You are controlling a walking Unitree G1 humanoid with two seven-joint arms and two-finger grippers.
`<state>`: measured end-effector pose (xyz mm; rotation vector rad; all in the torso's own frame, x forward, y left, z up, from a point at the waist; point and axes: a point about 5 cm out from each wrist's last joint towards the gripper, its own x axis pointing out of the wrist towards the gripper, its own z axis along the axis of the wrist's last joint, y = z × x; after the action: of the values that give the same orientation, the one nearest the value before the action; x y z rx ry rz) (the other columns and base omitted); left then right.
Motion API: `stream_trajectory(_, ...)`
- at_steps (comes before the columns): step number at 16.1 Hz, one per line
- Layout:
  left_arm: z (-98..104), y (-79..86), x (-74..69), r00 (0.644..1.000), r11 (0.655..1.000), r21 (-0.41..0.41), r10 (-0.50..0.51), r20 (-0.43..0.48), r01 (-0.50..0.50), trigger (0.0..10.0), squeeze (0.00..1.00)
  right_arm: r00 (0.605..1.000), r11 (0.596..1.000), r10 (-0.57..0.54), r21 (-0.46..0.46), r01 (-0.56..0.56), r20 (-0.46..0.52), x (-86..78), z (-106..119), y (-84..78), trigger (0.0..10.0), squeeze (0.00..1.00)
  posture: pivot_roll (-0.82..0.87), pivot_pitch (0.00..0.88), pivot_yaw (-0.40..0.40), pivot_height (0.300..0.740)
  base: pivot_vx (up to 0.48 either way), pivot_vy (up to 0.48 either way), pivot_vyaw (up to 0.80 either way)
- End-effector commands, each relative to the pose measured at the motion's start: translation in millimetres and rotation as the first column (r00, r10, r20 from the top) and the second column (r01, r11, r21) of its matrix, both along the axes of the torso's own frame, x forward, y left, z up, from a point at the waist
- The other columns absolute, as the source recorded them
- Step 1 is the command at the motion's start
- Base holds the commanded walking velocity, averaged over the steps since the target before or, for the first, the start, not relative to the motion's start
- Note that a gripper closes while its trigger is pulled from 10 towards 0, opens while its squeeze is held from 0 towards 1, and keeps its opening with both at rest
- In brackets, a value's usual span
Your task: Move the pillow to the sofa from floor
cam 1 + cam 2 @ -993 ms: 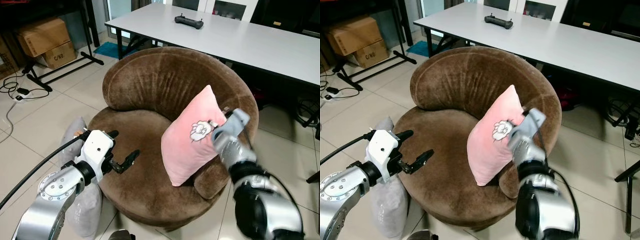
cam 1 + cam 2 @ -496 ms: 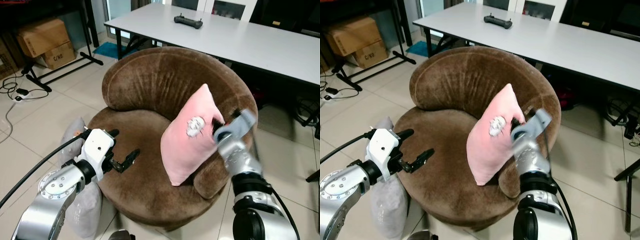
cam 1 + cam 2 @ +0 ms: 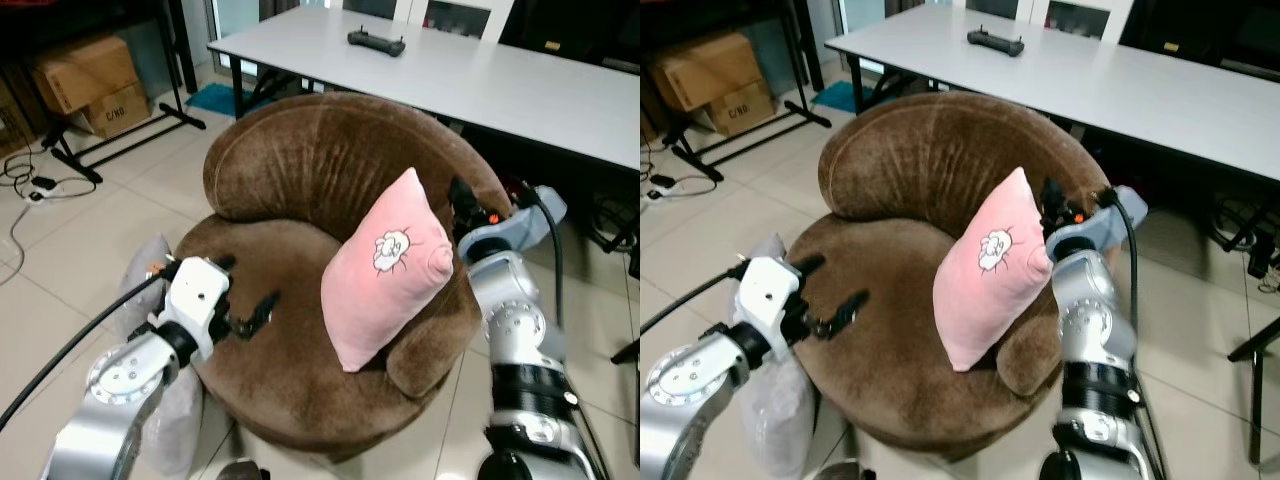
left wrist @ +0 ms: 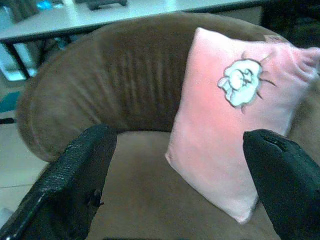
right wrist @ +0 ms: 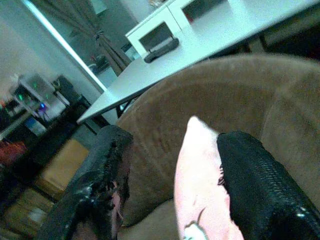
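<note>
- Pink pillow (image 3: 390, 265): stands upright on the seat of the round brown sofa (image 3: 300, 170), leaning against the sofa's back and arm on the robot's right side. A white cartoon print faces forward.
- Right end effector (image 3: 1050, 205): raised at the sofa's rim, just beside the pillow's upper corner and behind it. In the right wrist view its 2 black fingers (image 5: 255, 185) stand apart, with the pillow's top corner in the gap between them. Whether they touch the fabric cannot be told.
- Left end effector (image 3: 245, 300): over the front of the sofa seat, well apart from the pillow, which lies ahead of it and toward the robot's right. Its 2 fingers (image 4: 80, 175) are spread wide and hold nothing.
- Grey cushion (image 3: 150, 262): on the tiled floor (image 3: 80, 240), beside the sofa base and beneath the left arm.
- White table (image 3: 480, 85): beyond the sofa; 1 black controller (image 3: 376, 42) lies on it, far ahead of both end effectors.
- Cardboard boxes (image 3: 85, 80): on the floor to the far left, beside a black stand.
</note>
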<state>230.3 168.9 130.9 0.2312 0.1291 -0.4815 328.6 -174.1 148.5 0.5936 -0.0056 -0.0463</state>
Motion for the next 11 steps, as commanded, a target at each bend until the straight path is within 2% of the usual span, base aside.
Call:
stream_trajectory(1, 2.0, 3.0, -3.1, 0.998, 0.998, -0.007, 0.061, 0.031, -0.061, 10.0, 0.0, 0.999, 0.99, 0.038, -0.137, -0.034, 0.033, -8.4, 5.0, 9.7, 10.0, 0.35, 0.06, 0.0, -0.055, 0.74, 0.0, 0.0, 0.0)
stream_trajectory(2, 1.9, 5.8, -4.9, 0.994, 0.995, -0.013, 0.102, 0.044, -0.101, 10.0, 0.0, 0.999, 0.978, 0.043, -0.207, -0.037, 0.024, -14.0, 2.6, 14.3, 10.0, 0.0, 0.05, 0.0, -0.057, 0.74, 0.0, 0.0, 0.0)
stream_trajectory(4, 0.6, 18.5, -6.1, 0.972, 0.975, 0.01, 0.222, 0.078, -0.224, 10.0, 0.0, 0.984, 0.947, 0.178, -0.267, -0.178, -0.025, -28.4, -11.1, 26.7, 10.0, 0.0, 0.06, 0.0, -0.089, 0.74, 0.0, 0.0, 0.0)
stream_trajectory(5, 0.3, 21.1, -4.8, 0.96, 0.964, 0.023, 0.263, 0.099, -0.266, 10.0, 0.0, 0.983, 0.934, 0.172, -0.307, -0.183, -0.061, -32.3, -20.1, 27.9, 10.0, 0.0, 0.07, 0.0, -0.106, 0.74, 0.0, 0.0, 0.0)
stream_trajectory(6, 0.7, 22.4, -4.1, 0.947, 0.952, -0.003, 0.306, 0.101, -0.308, 10.0, 0.0, 0.985, 0.933, 0.156, -0.315, -0.172, -0.075, -33.9, -24.3, 29.6, 10.0, 0.0, 0.07, 0.0, -0.106, 0.74, 0.0, 0.0, 0.0)
stream_trajectory(8, 0.2, 22.8, -5.0, 0.942, 0.947, -0.003, 0.319, 0.106, -0.321, 10.0, 0.0, 0.983, 0.932, 0.165, -0.312, -0.183, -0.083, -34.3, -25.8, 36.8, 10.0, 0.0, 0.09, 0.0, -0.12, 0.74, 0.0, 0.0, 0.0)
stream_trajectory(10, 2.1, 24.2, -4.7, 0.935, 0.941, -0.012, 0.336, 0.117, -0.337, 10.0, 0.0, 0.977, 0.925, 0.193, -0.316, -0.211, -0.087, -33.7, -26.0, 42.4, 10.0, 0.0, 0.09, 0.0, -0.13, 0.74, 0.0, 0.283, 0.0)
stream_trajectory(11, 3.1, 24.9, -4.1, 0.93, 0.937, -0.022, 0.348, 0.119, -0.348, 10.0, 0.0, 0.967, 0.903, 0.241, -0.345, -0.255, -0.086, -33.6, -24.6, 45.5, 10.0, 0.0, 0.09, 0.0, -0.132, 0.74, 0.0, 0.352, 0.0)
